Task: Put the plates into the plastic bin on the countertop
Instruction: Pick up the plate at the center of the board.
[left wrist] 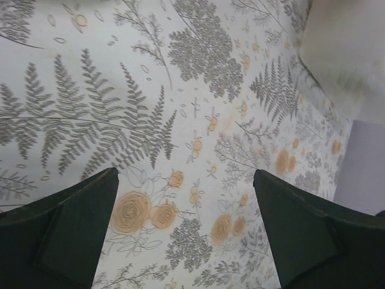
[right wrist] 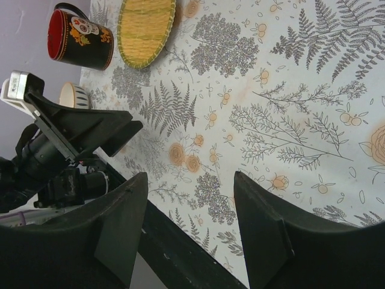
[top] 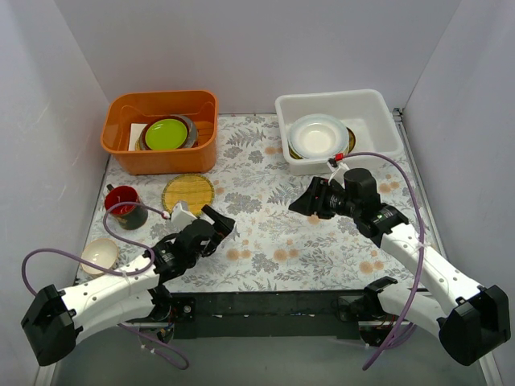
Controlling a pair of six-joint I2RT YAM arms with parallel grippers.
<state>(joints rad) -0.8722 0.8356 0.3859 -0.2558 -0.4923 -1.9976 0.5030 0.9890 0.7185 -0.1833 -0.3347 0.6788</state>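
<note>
lying flat on the worktop (top: 265, 233) near the red mug (top: 125, 205), the woven plate (top: 187, 193) looked light, stiff, best pinched at its raised rim. left fingers (left wrist: 66, 235) gaped wide and right fingers (right wrist: 264, 235) were partly open, holding nothing. a white plate (top: 318, 138) sat in the plastic bin (top: 378, 104).

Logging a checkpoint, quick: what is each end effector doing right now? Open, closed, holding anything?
Left end effector: open, holding nothing.
Right end effector: open, holding nothing.
</note>
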